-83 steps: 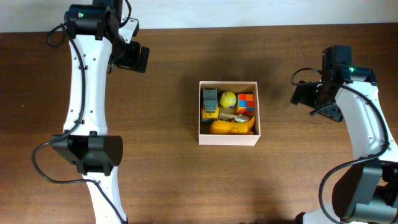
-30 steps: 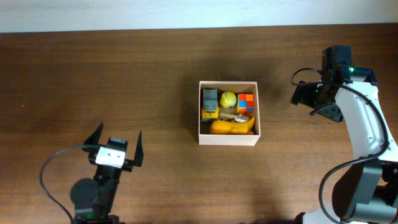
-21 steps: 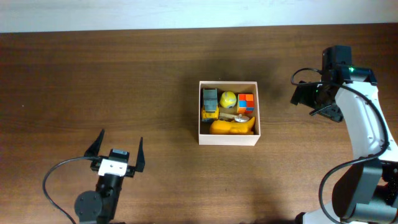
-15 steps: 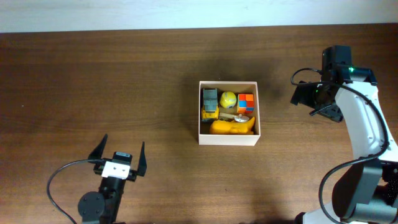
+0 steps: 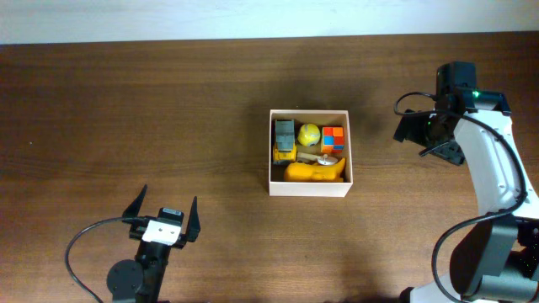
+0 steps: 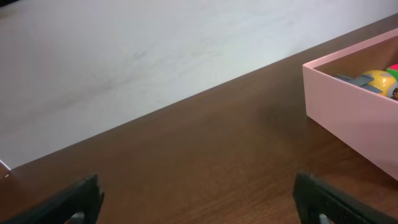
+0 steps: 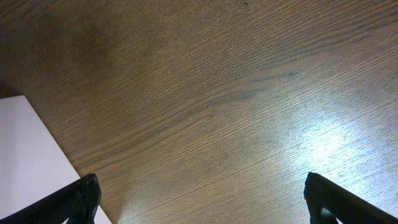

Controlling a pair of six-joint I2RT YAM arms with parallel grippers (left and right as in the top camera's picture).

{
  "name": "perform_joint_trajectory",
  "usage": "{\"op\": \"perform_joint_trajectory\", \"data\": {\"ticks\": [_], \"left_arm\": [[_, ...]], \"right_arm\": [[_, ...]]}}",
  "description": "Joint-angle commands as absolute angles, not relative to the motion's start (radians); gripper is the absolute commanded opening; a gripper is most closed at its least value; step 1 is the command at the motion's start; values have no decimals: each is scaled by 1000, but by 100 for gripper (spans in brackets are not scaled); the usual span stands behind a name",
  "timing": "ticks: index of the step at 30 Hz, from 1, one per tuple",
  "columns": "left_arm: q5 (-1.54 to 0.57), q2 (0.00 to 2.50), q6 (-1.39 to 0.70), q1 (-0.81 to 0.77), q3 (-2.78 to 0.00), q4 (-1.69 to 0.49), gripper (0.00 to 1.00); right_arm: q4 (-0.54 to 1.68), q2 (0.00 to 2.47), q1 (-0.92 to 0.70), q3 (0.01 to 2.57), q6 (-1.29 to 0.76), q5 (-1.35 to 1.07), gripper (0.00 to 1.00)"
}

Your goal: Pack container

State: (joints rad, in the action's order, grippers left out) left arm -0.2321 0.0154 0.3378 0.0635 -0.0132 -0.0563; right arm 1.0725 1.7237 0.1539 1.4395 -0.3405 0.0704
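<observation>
Wooden table (image 5: 210,101): one white-walled container (image 5: 310,188) at its middle, unmoved
Left gripper (image 5: 164,209): has dropped from far-left of the container to near-left of it; arm folded low; fingers spread wide, holding nothing
Right gripper (image 7: 202,196): unchanged, right of the container, apart from it; jaws wide, empty
Count: two arms; one container; five things made out inside it: yellow ball (image 5: 309,133), coloured cube (image 5: 333,139), orange toy (image 5: 316,173), yellow-grey toy (image 5: 285,141), beige piece

Robotics lab, by the look of it: bare brown wooden tabletop (image 5: 210,109), plain white wall (image 6: 124,50), two cabled white robot arms (image 5: 495,164).
</observation>
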Motion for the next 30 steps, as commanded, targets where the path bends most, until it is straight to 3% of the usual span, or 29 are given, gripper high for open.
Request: {"op": "perform_joint_trajectory", "data": {"ticks": [1,23,30], "left_arm": [[-233,5,353,68,-9,-61,99],[-233,5,353,68,-9,-61,99],[-233,5,353,68,-9,-61,99]], "right_arm": [[1073,1724,158,1443,-349,86,99],[1073,1725,148,1443,-349,87,99],[1108,1581,83,1443,-350,9,99]]}}
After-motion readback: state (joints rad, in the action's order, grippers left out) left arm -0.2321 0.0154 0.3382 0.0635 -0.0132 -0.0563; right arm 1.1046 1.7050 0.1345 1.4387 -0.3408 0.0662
